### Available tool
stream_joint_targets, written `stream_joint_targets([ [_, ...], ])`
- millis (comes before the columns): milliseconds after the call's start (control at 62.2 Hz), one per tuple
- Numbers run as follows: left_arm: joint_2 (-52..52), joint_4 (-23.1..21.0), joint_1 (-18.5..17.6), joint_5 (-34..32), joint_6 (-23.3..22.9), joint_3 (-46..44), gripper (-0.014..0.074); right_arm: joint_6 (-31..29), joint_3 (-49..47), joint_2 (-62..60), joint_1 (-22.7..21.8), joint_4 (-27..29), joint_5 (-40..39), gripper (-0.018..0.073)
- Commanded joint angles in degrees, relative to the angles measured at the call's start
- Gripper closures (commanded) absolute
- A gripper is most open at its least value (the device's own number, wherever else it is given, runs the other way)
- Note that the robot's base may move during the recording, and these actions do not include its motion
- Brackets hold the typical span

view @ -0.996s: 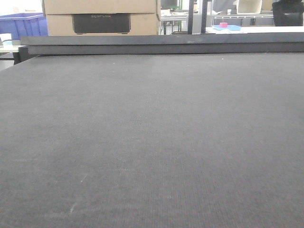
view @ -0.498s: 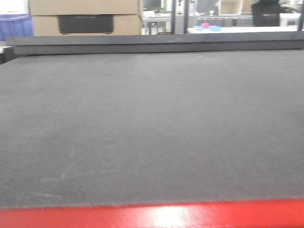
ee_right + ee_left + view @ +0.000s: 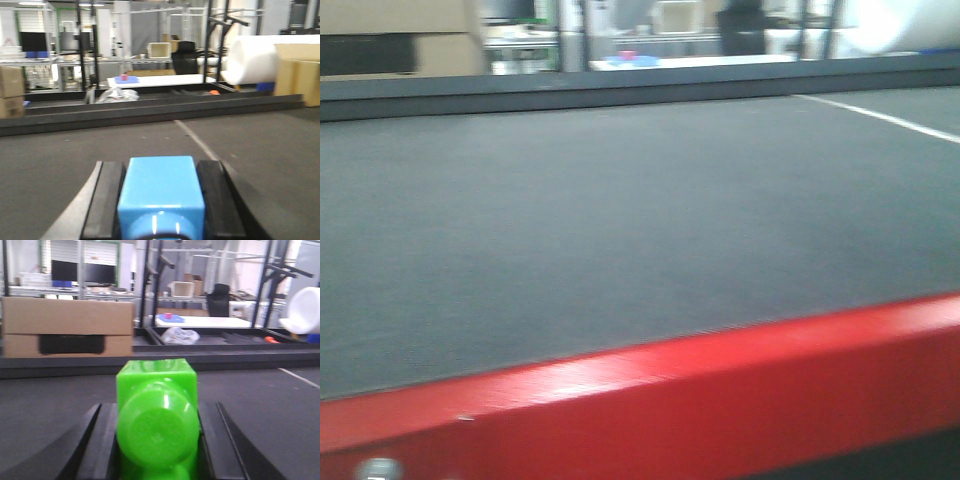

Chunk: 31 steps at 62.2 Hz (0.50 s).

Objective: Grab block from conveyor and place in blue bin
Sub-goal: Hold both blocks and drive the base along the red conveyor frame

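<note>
The left claw (image 3: 157,410) was closed on the green block (image 3: 156,425), its two black fingers (image 3: 100,440) pressed against the block's sides. The block filled the lower middle of the left wrist view, with a rounded stud facing the camera. It was off the conveyor (image 3: 50,400), whose dark grey belt spread out ahead of it to a darker rail (image 3: 225,359) along the far edge.

Behind that rail stood a cardboard box (image 3: 67,327) on the left, a crumpled plastic bag (image 3: 175,335) near the middle and a big white roll (image 3: 305,310) on the right. Farther back a small pink object (image 3: 168,316) sat on a white surface (image 3: 210,321).

The right claw (image 3: 160,167) was likewise closed, gripping a blue block (image 3: 161,195) between its black fingers (image 3: 107,200). The belt lay ahead of it too, crossed by a thin white line (image 3: 195,137) running away from the camera.

The front view was blurred. It showed the wide belt (image 3: 620,220) with a glossy red edge (image 3: 720,390) across the bottom, tilted up to the right, and the white line (image 3: 880,117) at the upper right. Neither claw nor either block appeared in that view.
</note>
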Motion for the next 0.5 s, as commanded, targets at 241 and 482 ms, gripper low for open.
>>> stream_joint_targets([
  [241, -0.2, -0.2, 0.0, -1.0, 0.0, -0.1, 0.0707, -0.3, 0.1, -0.3, 0.0, -0.4, -1.3, 0.0713],
  [482, -0.2, -0.2, 0.0, -1.0, 0.0, -0.1, 0.0707, -0.3, 0.1, -0.3, 0.0, -0.4, -1.3, 0.0713],
])
